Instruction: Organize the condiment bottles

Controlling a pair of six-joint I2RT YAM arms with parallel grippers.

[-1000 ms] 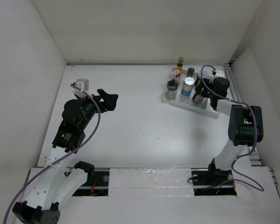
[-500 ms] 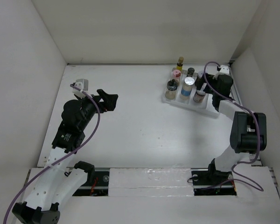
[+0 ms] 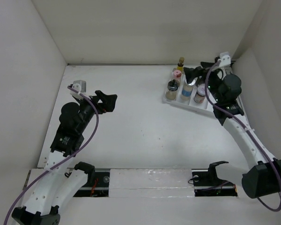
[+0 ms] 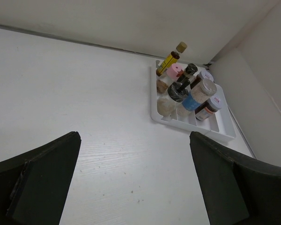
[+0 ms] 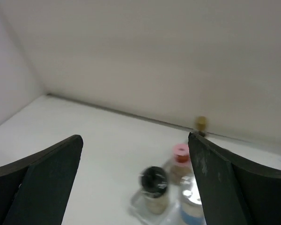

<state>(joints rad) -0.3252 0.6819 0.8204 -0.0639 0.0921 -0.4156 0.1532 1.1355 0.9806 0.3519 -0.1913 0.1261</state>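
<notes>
Several condiment bottles stand in a white ridged tray [image 3: 179,103] at the far right: yellow dark-capped [image 3: 181,62], pink [image 3: 177,73], black-knobbed clear [image 3: 172,88], white blue-labelled [image 3: 189,86], brown white-lidded [image 3: 199,95]. The left wrist view shows them too, with a small dark bottle [image 4: 189,71] behind. My right gripper [image 3: 195,70] is open and empty, raised above the tray's back part; its blurred view looks down on the black knob [image 5: 153,180] and the pink bottle [image 5: 180,152]. My left gripper [image 3: 107,101] is open and empty, far left of the tray.
White walls close in the table on the left, back and right. The tray [image 4: 222,136] sits near the back right corner. The right arm reaches over the tray's right end.
My right gripper has let go near the brown white-lidded bottle, drawn back and risen above the tray. The brown bottle stays in the tray. The left arm has barely moved.
</notes>
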